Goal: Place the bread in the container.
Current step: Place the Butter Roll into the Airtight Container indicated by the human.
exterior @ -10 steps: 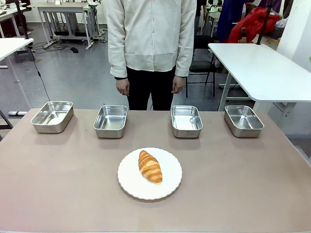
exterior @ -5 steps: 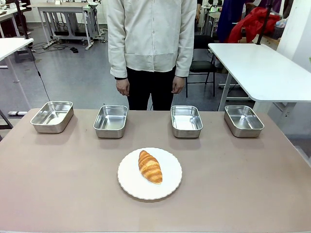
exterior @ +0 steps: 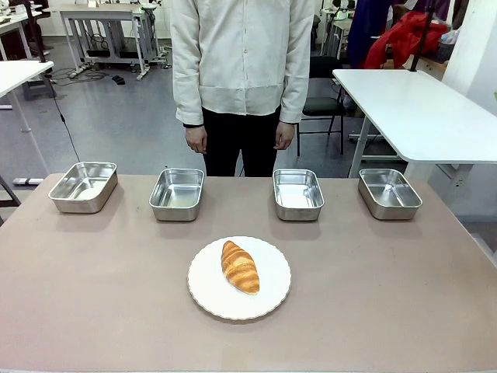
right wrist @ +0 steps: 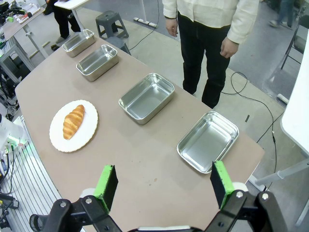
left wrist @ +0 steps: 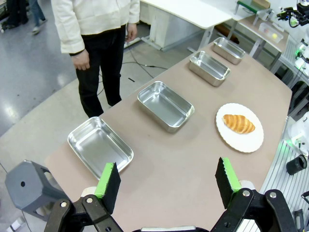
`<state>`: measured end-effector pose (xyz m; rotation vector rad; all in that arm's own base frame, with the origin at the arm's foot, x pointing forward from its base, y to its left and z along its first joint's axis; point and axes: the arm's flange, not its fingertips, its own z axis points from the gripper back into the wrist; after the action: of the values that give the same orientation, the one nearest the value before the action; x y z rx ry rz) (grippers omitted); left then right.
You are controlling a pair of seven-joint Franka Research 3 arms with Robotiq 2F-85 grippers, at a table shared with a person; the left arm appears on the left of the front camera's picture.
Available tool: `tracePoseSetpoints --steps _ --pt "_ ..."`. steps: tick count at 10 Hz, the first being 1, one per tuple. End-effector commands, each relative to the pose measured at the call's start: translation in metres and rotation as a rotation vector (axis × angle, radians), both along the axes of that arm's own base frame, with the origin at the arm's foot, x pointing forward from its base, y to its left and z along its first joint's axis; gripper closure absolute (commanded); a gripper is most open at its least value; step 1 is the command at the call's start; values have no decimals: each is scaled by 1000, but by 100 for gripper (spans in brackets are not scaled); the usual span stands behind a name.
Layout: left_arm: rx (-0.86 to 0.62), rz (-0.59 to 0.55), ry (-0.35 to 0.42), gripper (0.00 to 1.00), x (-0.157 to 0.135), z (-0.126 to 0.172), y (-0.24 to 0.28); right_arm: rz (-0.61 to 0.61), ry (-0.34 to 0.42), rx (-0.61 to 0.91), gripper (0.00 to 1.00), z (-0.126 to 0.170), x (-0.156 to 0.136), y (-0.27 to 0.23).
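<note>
My left gripper (left wrist: 167, 166) and right gripper (right wrist: 163, 169) both hang wide open. The croissant (exterior: 240, 266) lies on the white plate (exterior: 273, 299), near-centre. Four look-alike steel trays (exterior: 177, 203) line the far side, so I could choose the wrong one or squeeze too hard and crush the crust.

Table (exterior: 93, 295): brown-grey top, wide, with rounded corners at the far side.
Plate (exterior: 210, 289): round, white, with a wavy edge; it lies on the table, near the middle, on the side away from the person.
Person (exterior: 242, 54): stands upright at the far side of the table, facing it.
Clothes: cream jacket with buttons, black trousers (exterior: 237, 140).
White side table (exterior: 411, 109): stands at the right, behind the brown table, apart from it.
Chair (exterior: 322, 85): dark, between the person and the white side table.
Red cloth (exterior: 404, 35): hangs far back at the right.
Stool (right wrist: 110, 21): grey, on the floor beyond the table's end.
Floor (exterior: 124, 124): grey and shiny, with a black cable (exterior: 66, 128) lying on it.
</note>
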<state>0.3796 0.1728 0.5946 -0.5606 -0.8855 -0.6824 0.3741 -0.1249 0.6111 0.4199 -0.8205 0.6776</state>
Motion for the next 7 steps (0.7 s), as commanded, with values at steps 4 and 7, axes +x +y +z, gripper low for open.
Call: tracePoseSetpoints --steps 4,7 --pt "-9 -12 -20 0 2 1 -1 18 -22 9 0 1 2 -1" --pt "-9 -12 -20 0 2 1 -1 18 -22 9 0 1 2 -1"
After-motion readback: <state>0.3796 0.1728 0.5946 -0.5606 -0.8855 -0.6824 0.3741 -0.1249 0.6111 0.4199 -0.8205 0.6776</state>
